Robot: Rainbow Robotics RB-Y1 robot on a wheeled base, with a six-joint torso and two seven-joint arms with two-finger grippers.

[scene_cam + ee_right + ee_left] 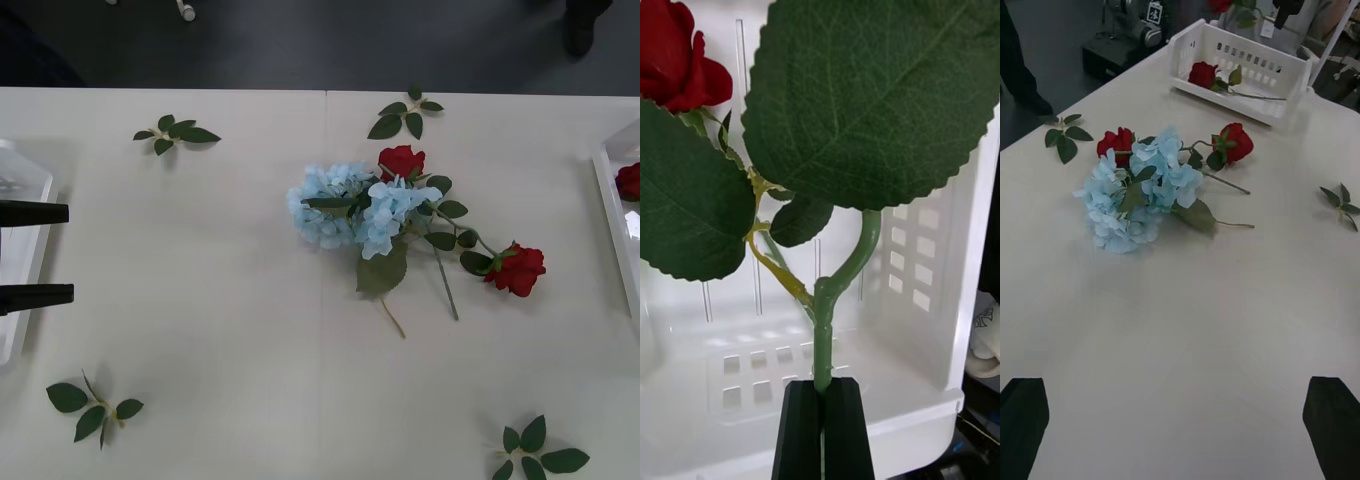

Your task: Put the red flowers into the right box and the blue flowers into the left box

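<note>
R gripper (821, 394) over the right box (925, 315), pinching a rose stem (823, 330) – drop it in.

Lower before release so the stem clears the rim. L gripper (35, 255) spread at desk's left edge, over the left box (22, 180). Desk centre: 2 red flowers (402, 160), blue flowers (335, 205) heaped, no. unclear; 1 rose (1202, 73) already boxed.

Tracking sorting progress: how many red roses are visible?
4 roses: two on the table beside the blue flowers, one lying in the right box, one held by the right gripper over that box. More may be hidden.
</note>
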